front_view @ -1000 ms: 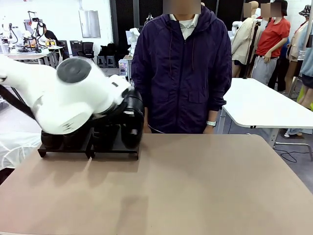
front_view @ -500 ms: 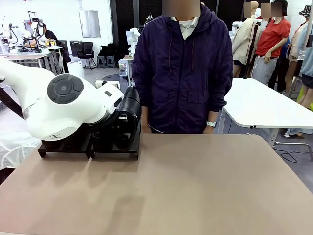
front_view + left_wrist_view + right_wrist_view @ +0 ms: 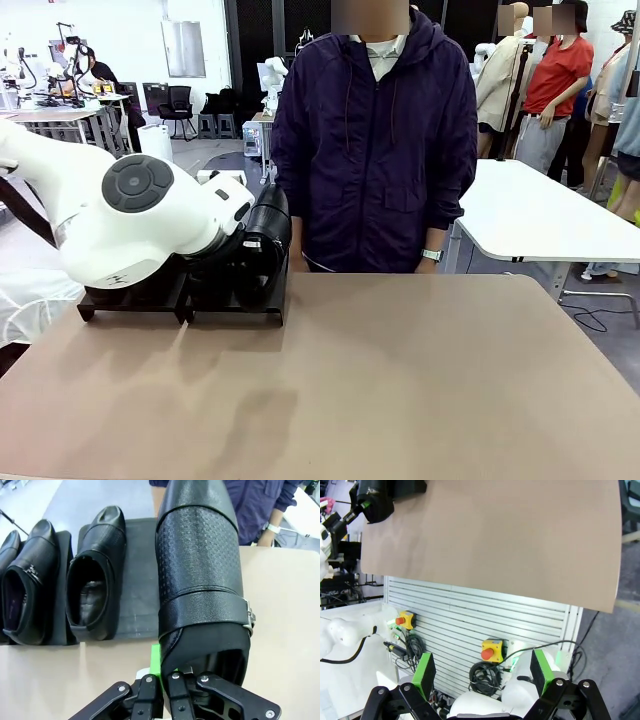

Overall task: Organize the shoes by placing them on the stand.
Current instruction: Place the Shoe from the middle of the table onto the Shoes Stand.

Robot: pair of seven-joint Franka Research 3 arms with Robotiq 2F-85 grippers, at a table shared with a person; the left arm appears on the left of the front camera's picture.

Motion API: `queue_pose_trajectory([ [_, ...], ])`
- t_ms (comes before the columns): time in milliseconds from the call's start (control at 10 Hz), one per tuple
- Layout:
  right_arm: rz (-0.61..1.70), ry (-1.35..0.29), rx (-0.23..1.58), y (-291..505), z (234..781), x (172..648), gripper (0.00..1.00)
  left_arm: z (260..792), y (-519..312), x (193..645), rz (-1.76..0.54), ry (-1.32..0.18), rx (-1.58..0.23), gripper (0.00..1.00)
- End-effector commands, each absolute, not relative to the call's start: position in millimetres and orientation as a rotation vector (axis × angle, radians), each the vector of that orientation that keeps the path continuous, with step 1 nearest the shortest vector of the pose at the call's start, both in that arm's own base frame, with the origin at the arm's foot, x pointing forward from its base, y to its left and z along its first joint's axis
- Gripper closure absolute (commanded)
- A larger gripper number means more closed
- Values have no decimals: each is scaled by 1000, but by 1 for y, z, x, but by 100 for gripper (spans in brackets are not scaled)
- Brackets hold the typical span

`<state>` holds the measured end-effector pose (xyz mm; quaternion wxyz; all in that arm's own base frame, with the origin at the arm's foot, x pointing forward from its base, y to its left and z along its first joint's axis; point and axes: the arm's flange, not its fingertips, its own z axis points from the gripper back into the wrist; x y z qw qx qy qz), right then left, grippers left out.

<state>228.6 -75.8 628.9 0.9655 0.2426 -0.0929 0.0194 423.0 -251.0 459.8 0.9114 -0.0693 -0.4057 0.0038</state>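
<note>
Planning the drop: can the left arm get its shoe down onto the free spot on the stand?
Probably yes. The left gripper is shut on the shoe, held just over the bare slot of the stand; the neighbouring shoe sits clear to one side, nothing blocking.

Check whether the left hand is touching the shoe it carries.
Touching: in the left wrist view the left hand is shut on the heel rim of the shoe.

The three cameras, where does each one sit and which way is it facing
Front: between the arms, facing the person; left arm over the stand.
Left wrist: above the left gripper, shut on the held shoe, facing the stand.
Right wrist: behind the open right gripper, facing the table edge.
Shared: stand, table.
</note>
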Motion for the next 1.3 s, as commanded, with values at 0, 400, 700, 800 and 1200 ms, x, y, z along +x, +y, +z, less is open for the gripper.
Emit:
queue_pose_trajectory([
  [0,64,-195,516,-76,632,230,0,475,-231,465,64,-774,-176,100],
  [400,64,-195,516,-76,632,230,0,457,-222,528,28,-710,-183,100],
  [700,64,-195,516,-76,632,230,0,446,-215,552,24,-708,-161,100],
  [800,64,-195,516,-76,632,230,0,443,-214,557,34,-699,-150,100],
  [1200,64,-195,516,-76,632,230,0,436,-218,571,23,-660,-152,100],
])
